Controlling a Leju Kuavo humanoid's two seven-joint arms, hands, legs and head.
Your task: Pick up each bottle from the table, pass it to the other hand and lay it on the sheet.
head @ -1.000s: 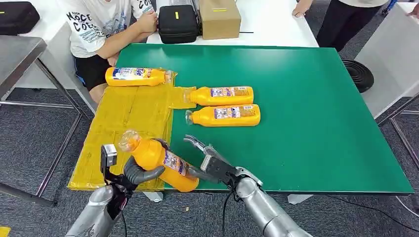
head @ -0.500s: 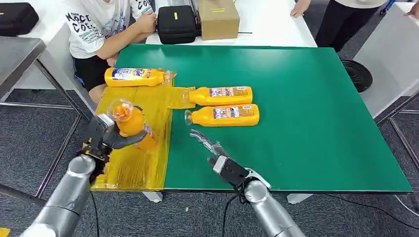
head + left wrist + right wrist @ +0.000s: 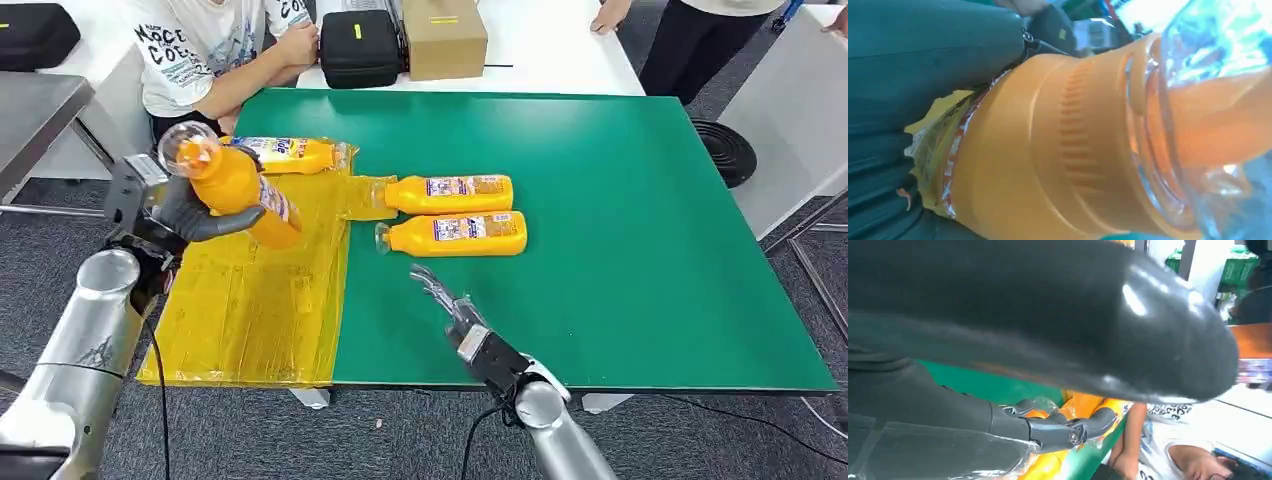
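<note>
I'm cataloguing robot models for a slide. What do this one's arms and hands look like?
Both arms are silver metal tubes with rounded joint housings. The left robot hand has a thick dark grey thumb and a grey boxy wrist block; a black cable hangs beneath that arm. The right robot hand is black at the base with slim, grey, glossy fingers.

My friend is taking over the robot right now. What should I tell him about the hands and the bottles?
Left hand: grips one orange bottle, lifted above the yellow sheet, cap pointing up and away from the table.
Right hand: holds nothing, fingers apart, over the green table.
Done: one bottle on the sheet at its far end.
Left: lay the held bottle down, then do the two bottles on the table; the farther one's cap end lies on a corner of the sheet.
</note>
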